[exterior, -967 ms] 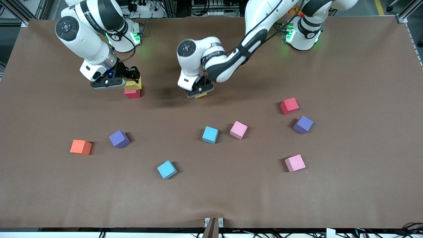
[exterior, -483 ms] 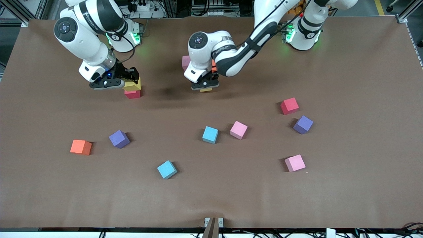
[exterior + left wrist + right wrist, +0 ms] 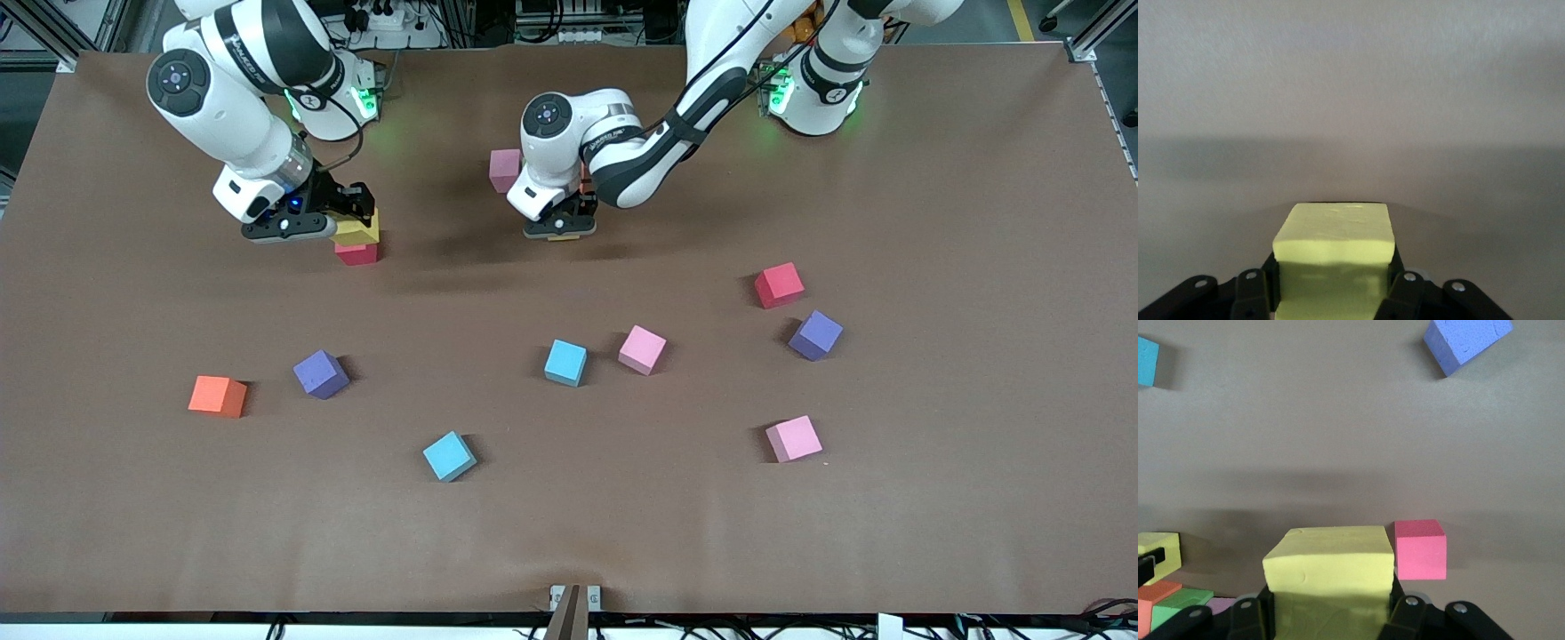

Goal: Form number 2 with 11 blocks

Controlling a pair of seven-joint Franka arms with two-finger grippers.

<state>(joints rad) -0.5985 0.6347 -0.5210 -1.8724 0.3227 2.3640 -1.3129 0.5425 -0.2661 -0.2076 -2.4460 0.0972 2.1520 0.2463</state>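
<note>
Blocks first. My left tool is clenched on a yellow block, held low over the surface near the middle of the robots' edge, just beside a pink block and a sliver of orange block that my left arm mostly hides. My right tool is clenched on the second yellow block, held over a red cube that sits toward the right arm's end; in the right wrist view that red cube shows just beside the held block, apart from it. That wrist view also catches orange, green and pink faces packed together in a corner w/ my other yellow block by them; can't tell more of that group.

Rest of the blocks lie loose, well apart: orange block and a purple block toward the right arm's end; light blue block near a pink block mid-surface; another light blue block nearer the front camera; a pink block toward the left arm's end. Up from it, a second red cube and a second purple block, close but not touching.
</note>
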